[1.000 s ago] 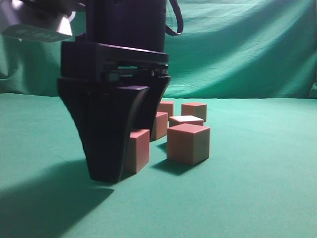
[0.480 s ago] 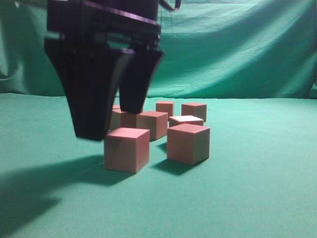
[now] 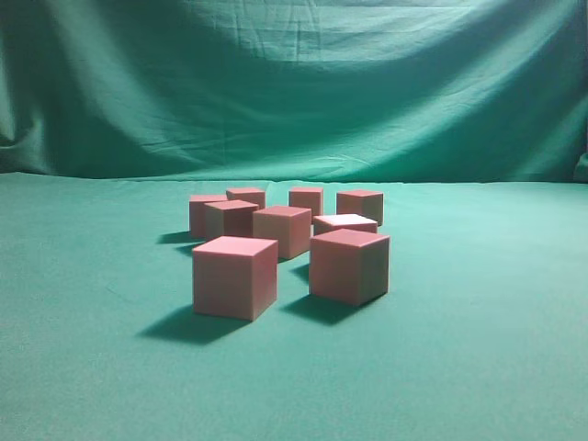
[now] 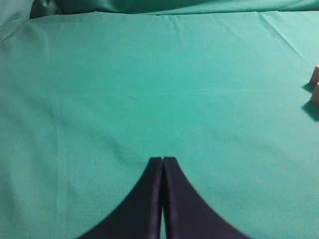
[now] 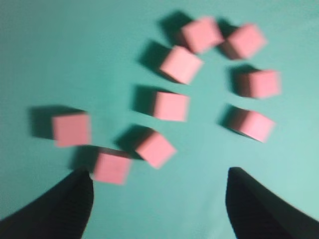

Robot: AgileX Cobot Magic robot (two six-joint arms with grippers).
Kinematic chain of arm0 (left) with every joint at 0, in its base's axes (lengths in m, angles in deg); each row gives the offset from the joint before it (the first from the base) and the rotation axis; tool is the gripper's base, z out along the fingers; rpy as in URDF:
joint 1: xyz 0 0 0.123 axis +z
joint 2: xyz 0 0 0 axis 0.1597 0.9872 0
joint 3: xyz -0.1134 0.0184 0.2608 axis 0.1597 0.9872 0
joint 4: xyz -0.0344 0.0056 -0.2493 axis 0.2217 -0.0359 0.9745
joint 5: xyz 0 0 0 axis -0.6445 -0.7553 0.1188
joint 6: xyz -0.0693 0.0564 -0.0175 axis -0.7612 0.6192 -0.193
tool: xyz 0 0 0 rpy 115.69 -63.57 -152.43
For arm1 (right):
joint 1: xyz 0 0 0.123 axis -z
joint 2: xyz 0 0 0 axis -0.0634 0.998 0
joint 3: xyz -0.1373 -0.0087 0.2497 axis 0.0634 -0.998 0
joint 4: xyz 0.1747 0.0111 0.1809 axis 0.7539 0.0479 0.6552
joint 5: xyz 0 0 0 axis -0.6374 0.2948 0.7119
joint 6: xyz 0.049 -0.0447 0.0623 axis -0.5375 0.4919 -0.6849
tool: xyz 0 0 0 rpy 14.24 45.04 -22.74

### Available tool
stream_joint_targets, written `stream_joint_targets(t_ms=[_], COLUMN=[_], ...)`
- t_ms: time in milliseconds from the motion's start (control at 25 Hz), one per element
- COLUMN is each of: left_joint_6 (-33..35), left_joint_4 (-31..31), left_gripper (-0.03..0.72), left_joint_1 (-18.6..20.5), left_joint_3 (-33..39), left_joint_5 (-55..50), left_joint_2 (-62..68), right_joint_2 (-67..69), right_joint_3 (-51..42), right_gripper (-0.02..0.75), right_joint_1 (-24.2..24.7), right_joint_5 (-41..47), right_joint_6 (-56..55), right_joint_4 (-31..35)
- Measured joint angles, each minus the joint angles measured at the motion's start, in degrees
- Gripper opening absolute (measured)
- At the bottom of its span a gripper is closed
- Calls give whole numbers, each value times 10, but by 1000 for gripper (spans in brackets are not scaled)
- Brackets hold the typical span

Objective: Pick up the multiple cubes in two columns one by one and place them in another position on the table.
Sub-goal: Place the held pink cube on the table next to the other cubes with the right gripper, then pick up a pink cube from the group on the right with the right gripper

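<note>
Here the right claw is hanging above the blocks with its two fingers spread wide and nothing between them, a stance suited to dropping over a single block; the wrist picture is blurred, so fine edges are uncertain. The left claw is resting with its fingers pressed together and empty, pointing over bare green table, with only two block edges showing at the far right of its view, so it is probably idling clear of the work. Nine blocks are lying loosely scattered under the right claw, none touching another as far as the blur allows, and the gaps are leaving room for a finger on either side. In the exterior view neither arm is showing; the nearest block is sitting flat on the table beside a second front block, with the others grouped behind. The scatter suggests that the moving is well along.
</note>
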Motion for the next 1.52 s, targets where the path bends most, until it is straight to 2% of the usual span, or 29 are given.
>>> stream_joint_targets(t_ms=[120,200,320,440,560,720,920,1080,1240,1520], left_joint_6=[0,0,0,0,0,0,0,0,0,0], left_joint_4=[0,0,0,0,0,0,0,0,0,0], left_gripper=[0,0,0,0,0,0,0,0,0,0], left_joint_1=[0,0,0,0,0,0,0,0,0,0], left_joint_3=[0,0,0,0,0,0,0,0,0,0], left_joint_5=[0,0,0,0,0,0,0,0,0,0], left_joint_2=[0,0,0,0,0,0,0,0,0,0], right_joint_2=[-48,-82,-121,-143,-147,-136,-80,-11,59,193], right_joint_3=[0,0,0,2,4,4,4,4,8,127], right_gripper=[549,549,549,549,549,549,549,549,549,549], right_joint_1=[4,22,88,180,279,407,526,573,592,621], right_joint_5=[17,19,22,24,25,-8,-48,-71,-114,-131], right_joint_6=[-52,-86,-122,-138,-142,-142,-142,-143,-143,-137], right_joint_4=[-85,-117,-132,-131,-102,-11,75,97,100,79])
